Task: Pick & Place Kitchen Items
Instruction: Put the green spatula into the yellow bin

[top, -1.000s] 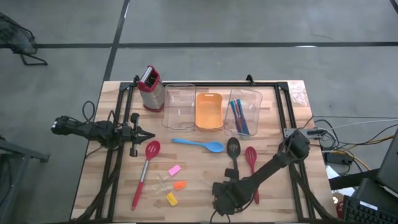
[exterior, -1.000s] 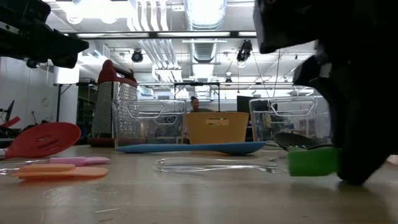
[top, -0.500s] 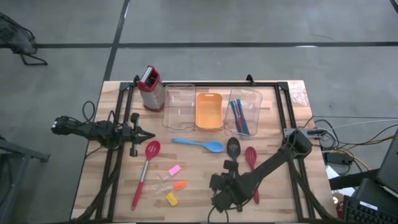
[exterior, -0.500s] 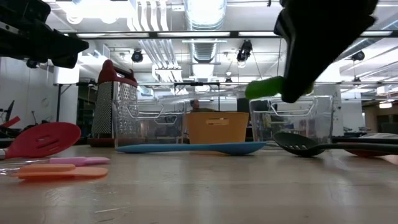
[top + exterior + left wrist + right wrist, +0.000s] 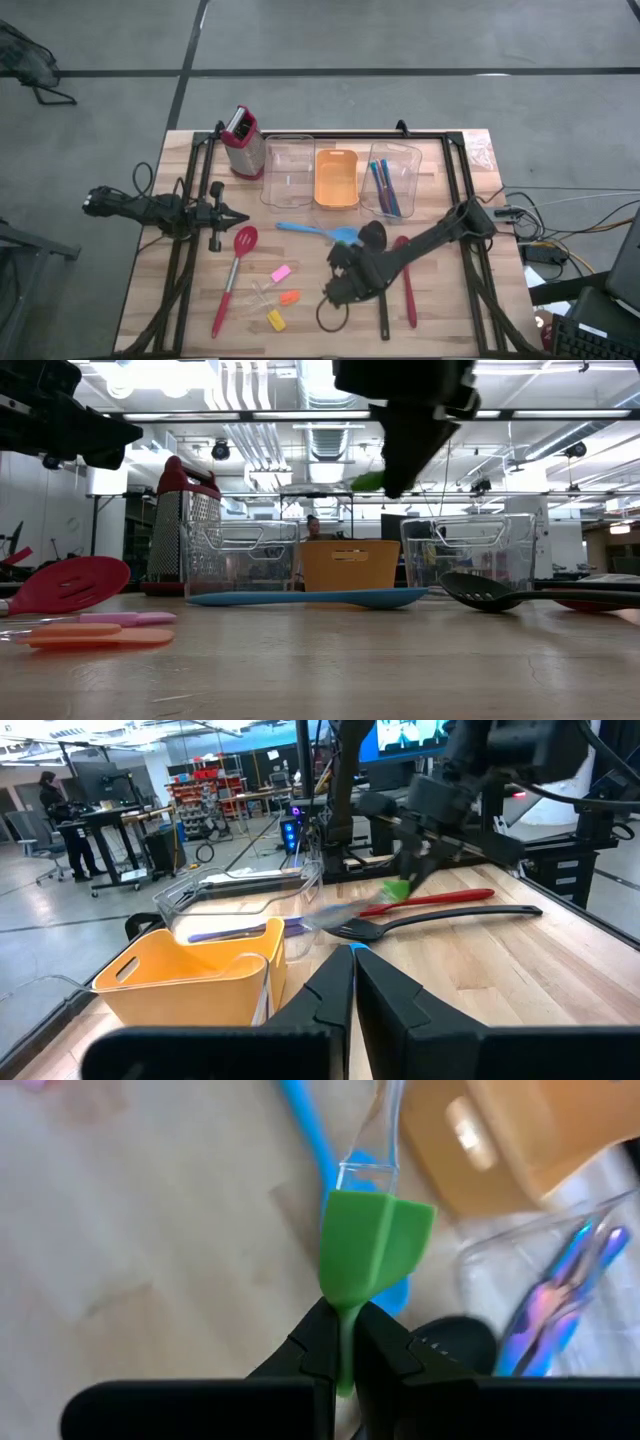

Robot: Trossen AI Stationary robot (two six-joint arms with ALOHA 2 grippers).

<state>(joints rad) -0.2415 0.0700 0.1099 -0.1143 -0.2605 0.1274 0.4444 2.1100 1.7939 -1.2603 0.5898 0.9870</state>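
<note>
Lifted off the table (image 5: 300, 320) since a second ago, the right pincer (image 5: 342, 1342) clamps the green piece (image 5: 372, 1248) above the blue spoon (image 5: 318, 231); left pincer (image 5: 352, 982) shut, waiting at the left edge

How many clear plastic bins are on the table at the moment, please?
2. One clear bin stands between the grater and the orange tray; the other clear bin, holding blue-handled cutlery, stands on the tray's other side.

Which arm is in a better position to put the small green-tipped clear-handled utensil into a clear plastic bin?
The right. The right gripper is shut on the green-tipped clear-handled utensil, raised above the wooden table near the clear plastic bins. The left gripper waits, shut and empty, at the table's left side.
</note>
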